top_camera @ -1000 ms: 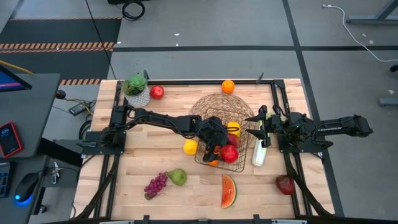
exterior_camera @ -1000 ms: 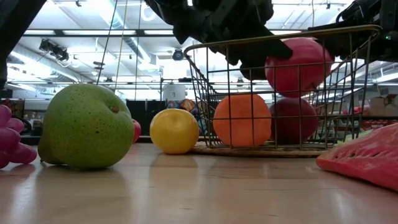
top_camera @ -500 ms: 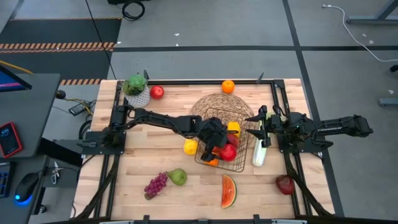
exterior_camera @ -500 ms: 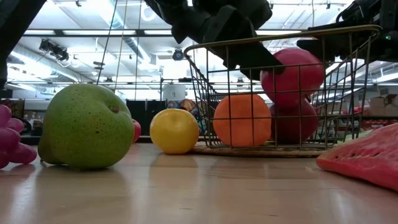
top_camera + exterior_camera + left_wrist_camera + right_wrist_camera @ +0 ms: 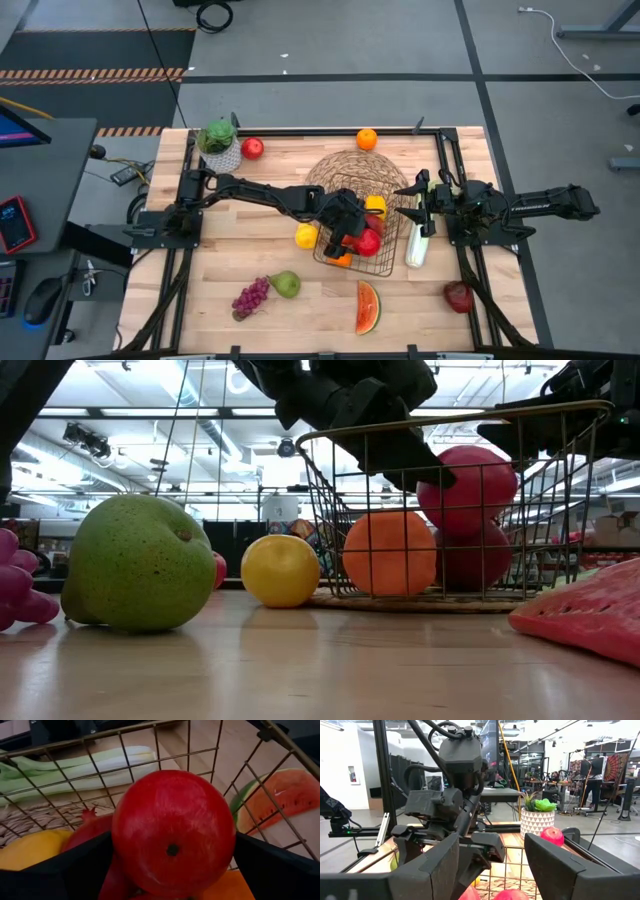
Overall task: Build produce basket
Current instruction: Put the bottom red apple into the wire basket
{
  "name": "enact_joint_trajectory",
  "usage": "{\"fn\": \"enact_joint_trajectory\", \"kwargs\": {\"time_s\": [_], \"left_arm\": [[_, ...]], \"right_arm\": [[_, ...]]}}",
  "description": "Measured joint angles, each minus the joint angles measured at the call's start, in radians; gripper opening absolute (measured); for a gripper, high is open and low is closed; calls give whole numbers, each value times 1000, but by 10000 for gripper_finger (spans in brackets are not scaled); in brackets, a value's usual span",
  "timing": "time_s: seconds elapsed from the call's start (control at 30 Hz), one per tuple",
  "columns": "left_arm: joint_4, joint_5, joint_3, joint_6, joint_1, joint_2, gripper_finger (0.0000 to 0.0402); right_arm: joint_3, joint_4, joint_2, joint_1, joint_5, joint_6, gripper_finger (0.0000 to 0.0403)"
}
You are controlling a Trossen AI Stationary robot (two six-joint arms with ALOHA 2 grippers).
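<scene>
The wire basket [image 5: 386,268] stands mid-table on a woven mat [image 5: 345,168]. Inside it lie an orange [image 5: 388,552], a yellow piece [image 5: 375,205] and a dark red fruit [image 5: 470,560], with a red apple [image 5: 172,832] on top. My left gripper [image 5: 355,238] reaches into the basket from the table's left, open, one finger on each side of that apple. My right gripper [image 5: 420,197] waits at the table's right, open, with nothing between its fingers [image 5: 445,865]. Celery [image 5: 417,245] lies just right of the basket. My left gripper has a finger [image 5: 95,860] on each side of the red apple's widest part [image 5: 125,850], and the apple fills the gap; I cannot tell whether the fingers touch it. They come slanting down from the table's left. The apple rests on the dark red fruit below.
Loose on the table: a yellow fruit [image 5: 306,236], pear [image 5: 287,284], grapes [image 5: 250,297], watermelon slice [image 5: 367,307], a dark red fruit [image 5: 459,296], a far orange [image 5: 367,138] and a far red apple [image 5: 252,148] beside a potted plant [image 5: 220,145].
My left gripper has tilted and moved a little, its fingers now slightly lower. The red apple between its fingers has sunk from just under the basket's rim onto the dark red fruit below it.
</scene>
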Motion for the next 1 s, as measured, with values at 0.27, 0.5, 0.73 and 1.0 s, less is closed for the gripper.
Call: {"fn": "enact_joint_trajectory", "kwargs": {"time_s": [0.27, 0.5, 0.73, 1.0], "left_arm": [[31, 2, 0, -48, 0, 0, 400], [55, 12, 0, -41, -2, -1, 400], [60, 31, 0, -20, -5, -1, 400], [63, 30, 0, -20, -15, -1, 400]], "right_arm": [[0, 0, 0, 0, 0, 0, 231], [0, 0, 0, 0, 0, 0, 231], [0, 0, 0, 0, 0, 0, 231], [0, 0, 0, 0, 0, 0, 231]]}}
